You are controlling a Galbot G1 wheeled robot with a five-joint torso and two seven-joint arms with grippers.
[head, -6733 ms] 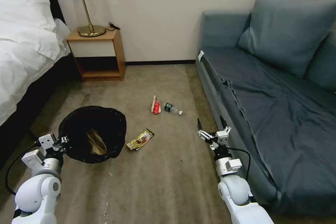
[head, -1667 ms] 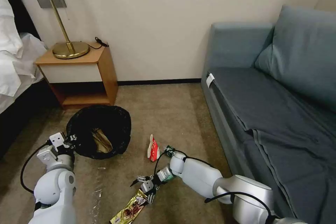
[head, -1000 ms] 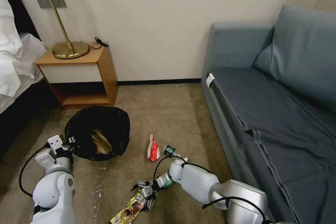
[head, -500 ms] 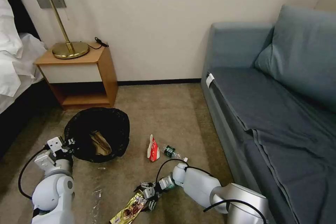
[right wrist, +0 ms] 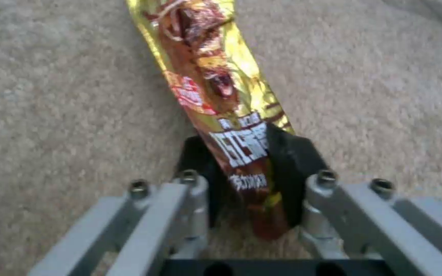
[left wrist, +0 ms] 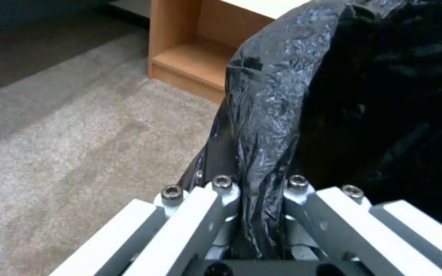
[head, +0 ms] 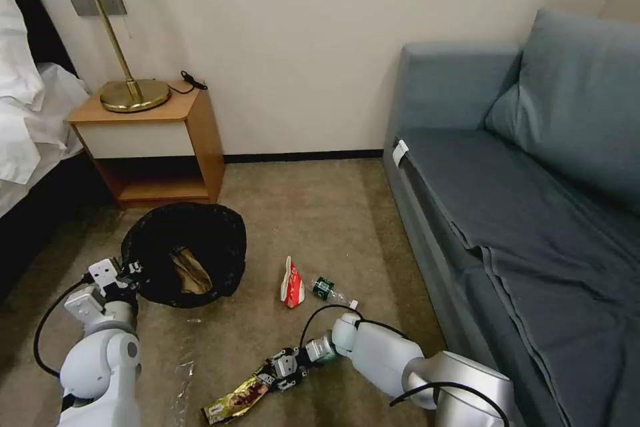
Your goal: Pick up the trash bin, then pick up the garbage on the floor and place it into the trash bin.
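Note:
The trash bin (head: 183, 253), lined with a crinkled black bag, hangs at my left with a crumpled brown paper bag (head: 188, 273) inside. My left gripper (head: 131, 273) is shut on its rim; the left wrist view shows the bag fold (left wrist: 262, 153) pinched between the jaws. Low over the carpet, my right gripper (head: 267, 377) is closing on one end of the gold-brown snack wrapper (head: 235, 399), seen close up as the wrapper (right wrist: 221, 96) between black pads. A red-and-white packet (head: 291, 283) and a small clear bottle (head: 331, 291) lie on the floor beyond.
A wooden nightstand (head: 153, 147) with a brass lamp (head: 130, 87) stands behind the bin. The bed (head: 27, 127) is at far left, the blue sofa (head: 520, 213) along the right. Open carpet (head: 313, 213) lies between them.
The robot drove closer and bent low since the oldest frame. My right gripper came down on the snack wrapper and is closing on it, dragging it slightly left. The bin stays held.

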